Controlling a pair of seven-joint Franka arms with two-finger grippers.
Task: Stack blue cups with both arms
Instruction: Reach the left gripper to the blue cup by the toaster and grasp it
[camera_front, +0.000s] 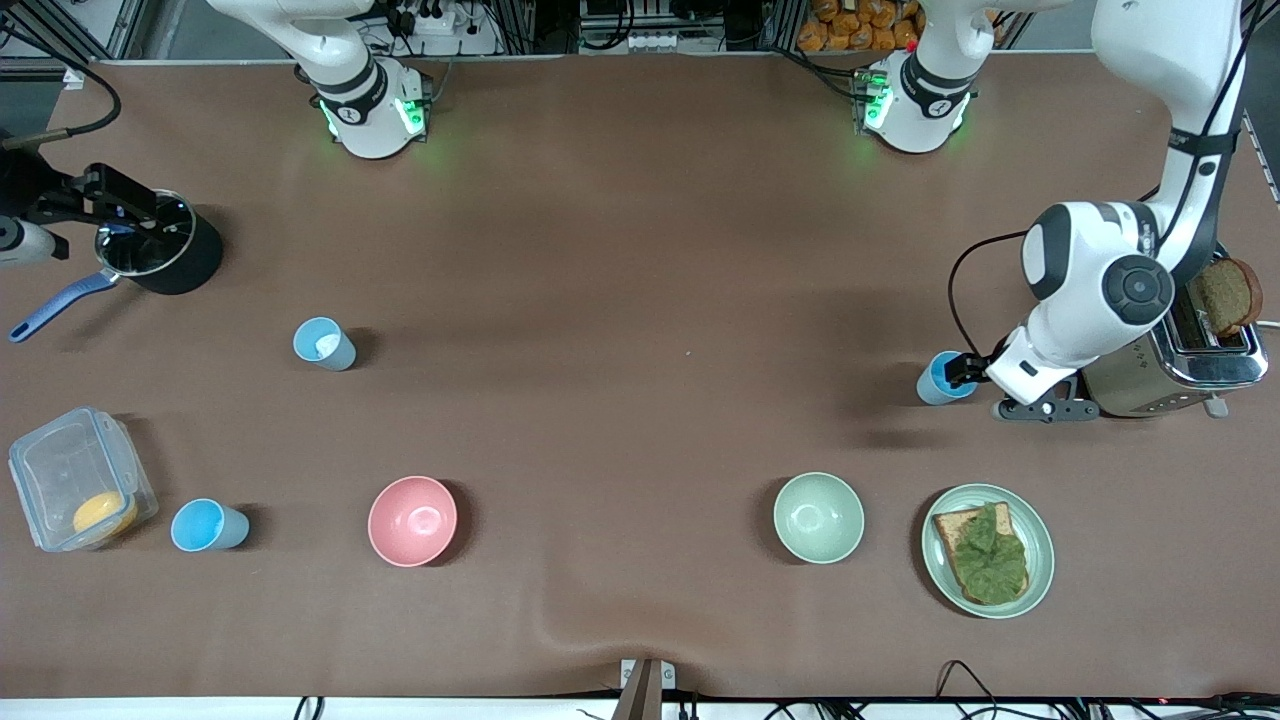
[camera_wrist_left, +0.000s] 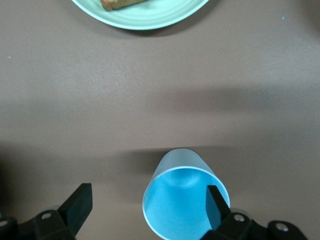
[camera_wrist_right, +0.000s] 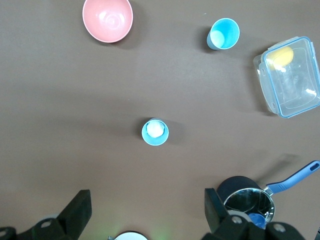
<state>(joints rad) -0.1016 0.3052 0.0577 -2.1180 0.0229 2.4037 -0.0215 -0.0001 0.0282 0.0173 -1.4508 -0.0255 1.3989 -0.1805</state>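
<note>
Three blue cups stand on the table. One (camera_front: 940, 380) is at the left arm's end beside the toaster (camera_front: 1170, 365); the left pincer (camera_wrist_left: 147, 205) is spread, one finger (camera_wrist_left: 216, 206) over its rim. A second cup (camera_front: 323, 344) and a third cup (camera_front: 205, 526), near the clear box (camera_front: 75, 480), are toward the right arm's end. The right pincer (camera_wrist_right: 147, 210) hangs spread high over the table.
</note>
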